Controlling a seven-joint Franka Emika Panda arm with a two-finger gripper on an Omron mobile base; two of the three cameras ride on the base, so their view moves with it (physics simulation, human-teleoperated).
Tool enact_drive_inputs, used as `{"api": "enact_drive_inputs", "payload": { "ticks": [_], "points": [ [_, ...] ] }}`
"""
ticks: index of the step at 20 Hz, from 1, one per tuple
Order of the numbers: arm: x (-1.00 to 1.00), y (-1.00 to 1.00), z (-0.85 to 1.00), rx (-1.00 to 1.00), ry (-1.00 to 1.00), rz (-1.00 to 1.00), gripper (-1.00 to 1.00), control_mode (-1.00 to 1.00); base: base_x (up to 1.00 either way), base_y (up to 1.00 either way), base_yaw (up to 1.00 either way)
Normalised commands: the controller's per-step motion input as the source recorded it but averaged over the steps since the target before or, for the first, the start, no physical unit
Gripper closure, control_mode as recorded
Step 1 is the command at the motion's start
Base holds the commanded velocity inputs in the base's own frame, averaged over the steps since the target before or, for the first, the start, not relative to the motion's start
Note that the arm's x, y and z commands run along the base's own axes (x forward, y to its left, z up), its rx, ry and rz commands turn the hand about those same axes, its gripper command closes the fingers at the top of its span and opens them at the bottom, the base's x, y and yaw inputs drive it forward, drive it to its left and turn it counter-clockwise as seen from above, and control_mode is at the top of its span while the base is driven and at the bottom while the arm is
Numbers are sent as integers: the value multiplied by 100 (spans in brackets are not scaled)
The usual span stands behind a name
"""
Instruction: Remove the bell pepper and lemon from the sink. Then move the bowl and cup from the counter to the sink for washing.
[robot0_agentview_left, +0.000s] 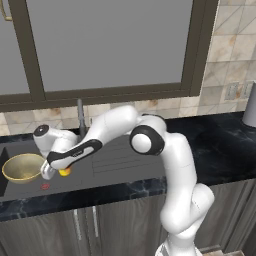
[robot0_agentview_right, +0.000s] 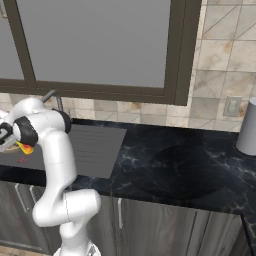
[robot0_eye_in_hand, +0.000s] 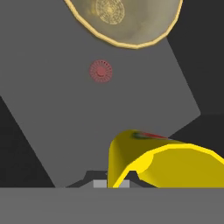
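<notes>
- Gripper (robot0_agentview_left: 56, 171), at the end of the white arm (robot0_agentview_left: 175, 165), hangs over the sink (robot0_agentview_left: 100, 170) in the left base view; its jaws are clamped shut on the cup (robot0_agentview_left: 64, 172), a small yellow piece showing just below the hand.
- Cup (robot0_eye_in_hand: 162, 162) in the hand view: it lies close before the camera, long axis running mostly away from it. Its open yellow rim faces down and toward the camera, and a thin red-green streak marks its upper edge.
- Cup (robot0_agentview_right: 25, 148) in the right base view: a yellow-orange patch beside the dark wrist joint, above the basin. Whether it touches the basin floor cannot be told.
- Bowl (robot0_agentview_left: 22, 167): golden-brass, upright, mouth upward, sitting inside the basin at its left end, just beside the held cup. In the hand view the bowl (robot0_eye_in_hand: 127, 22) sits at the top edge, apart from the cup.
- Drain spot (robot0_eye_in_hand: 101, 71): a small reddish disc on the grey basin floor, between bowl and cup.
- Faucet (robot0_agentview_left: 80, 117): a thin grey stem behind the basin, partly hidden by the arm.
- Counter (robot0_agentview_right: 190, 170): glossy black veined worktop to the right of the ribbed drainboard (robot0_agentview_right: 95, 145), with a grey cylinder (robot0_agentview_right: 247, 127) standing upright at its far right.
</notes>
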Motion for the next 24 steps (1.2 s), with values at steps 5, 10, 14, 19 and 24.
{"api": "enact_drive_inputs", "payload": {
  "ticks": [5, 10, 14, 19, 24],
  "points": [
    [13, 0, -26, 6, 0, 9, 100, -100, 0, 0, 0],
    [14, 0, -26, 3, 0, 7, 100, -100, 0, 0, 0],
    [19, 4, -20, 1, 0, 3, 100, -100, 0, 0, 0],
    [16, 11, -19, 0, 0, 1, 100, -100, 0, 0, 0],
    [17, 15, -16, 0, 0, 0, 100, -100, 0, 0, 0]
  ]
}}
